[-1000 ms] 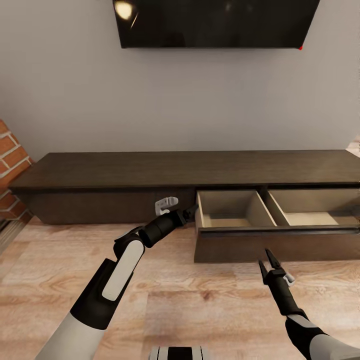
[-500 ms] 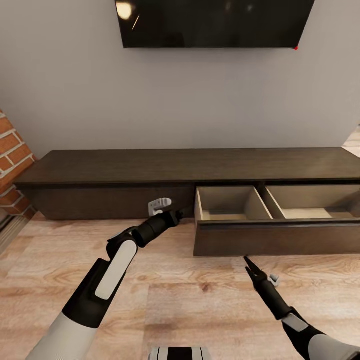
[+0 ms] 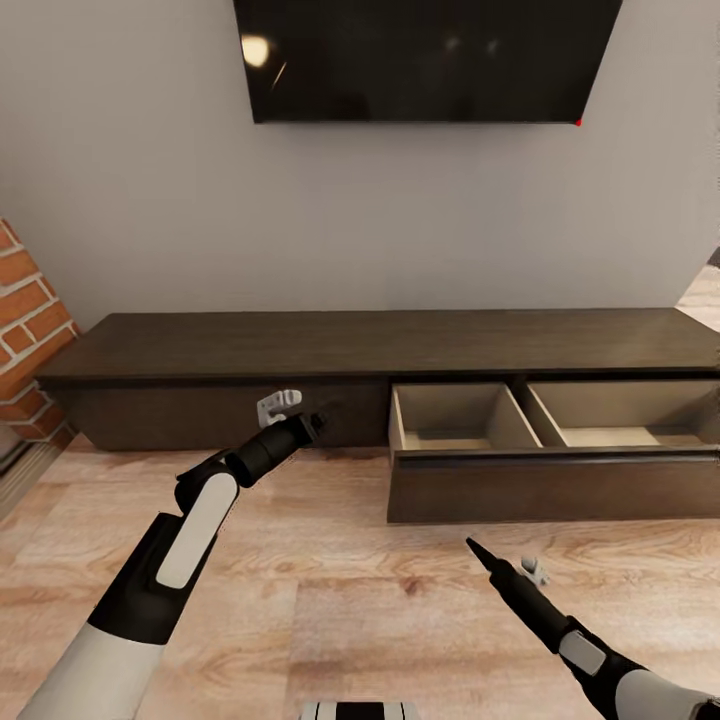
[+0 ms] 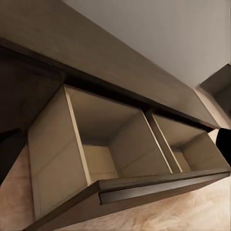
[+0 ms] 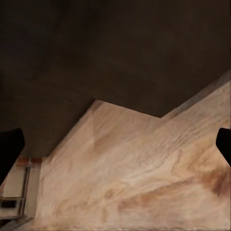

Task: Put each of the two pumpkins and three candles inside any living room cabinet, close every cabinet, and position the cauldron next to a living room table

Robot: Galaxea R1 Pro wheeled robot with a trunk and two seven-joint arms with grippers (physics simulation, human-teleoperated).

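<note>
From the head view, the cabinet [image 3: 400, 345] ran long and dark along the wall under the black television [image 3: 425, 55], and its right-hand drawer [image 3: 555, 470] stood pulled out, two pale compartments showing, both bare as far as could be seen. No pumpkin, candle or cauldron showed here, so the step in hand looked like the one between opening the drawer and fetching the first thing to load. The left gripper [image 3: 318, 420] hung low, just in front of the closed left half of the cabinet front, near the open drawer's left end; from this angle I could not tell whether its fingers were apart or together. The right gripper [image 3: 472, 547] hovered over the wooden floor [image 3: 350, 590], short of the drawer front, coming to a single dark point, fingers apart but seen edge-on.

On to the left wrist view: the drawer front's dark lip ran across the foreground, and behind it sat the pale divider [image 4: 161, 144] and empty wooden walls. Nothing was held in front of the camera.

Right wrist view: mostly dark cabinet face above and floorboards below, with a dark finger [image 5: 9, 149] tip at either edge, so here they read as apart. I would call the right one open.

Next move, as I judged it: turn away and go looking for the pumpkins and candles.
</note>
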